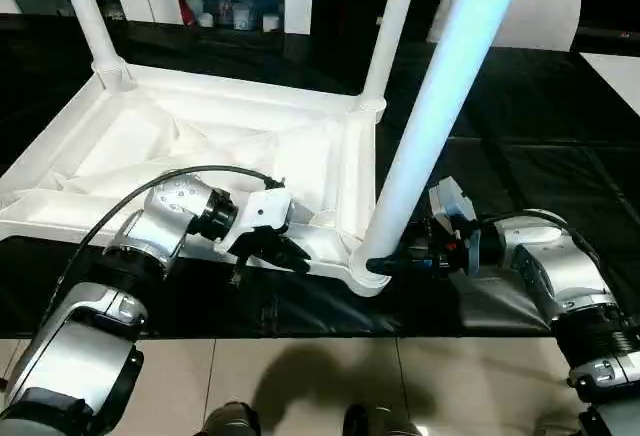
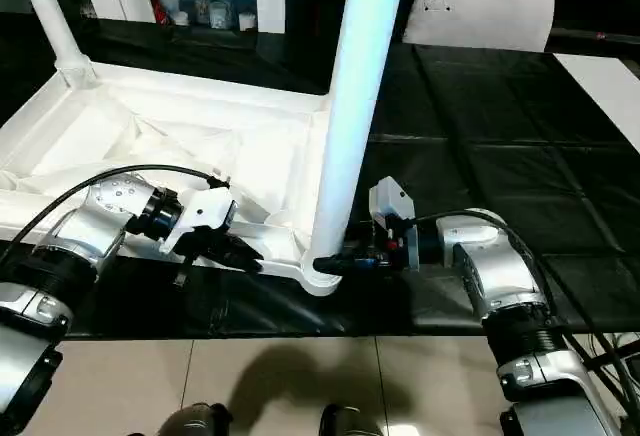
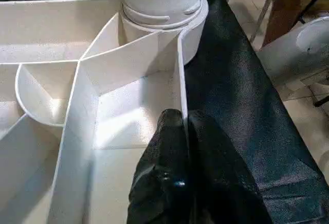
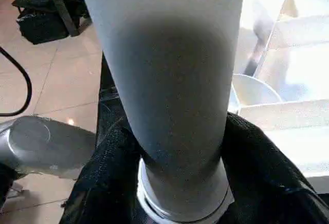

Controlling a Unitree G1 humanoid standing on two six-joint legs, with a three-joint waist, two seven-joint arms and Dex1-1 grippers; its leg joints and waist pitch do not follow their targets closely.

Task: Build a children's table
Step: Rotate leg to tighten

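With both forearms reaching in level from the lower corners, grippers meet at the tabletop's [image 1: 300, 116] near corner, frame centre.
Left gripper [image 1: 285, 253] is clenched on the rim wall; right gripper [image 1: 385, 264] clasps the base of the upright leg [image 1: 440, 106] in its corner socket [image 1: 365, 274].

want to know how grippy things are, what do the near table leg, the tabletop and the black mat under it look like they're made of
Near table leg: probably moulded plastic, smooth and white, with a soft sheen along its length.
Tabletop: apparently the same white plastic; thin moulded ribs and a round socket show on its underside, semi-gloss.
Black mat: perhaps a coated fabric or vinyl sheet, finely textured, slightly shiny, creased in squares.
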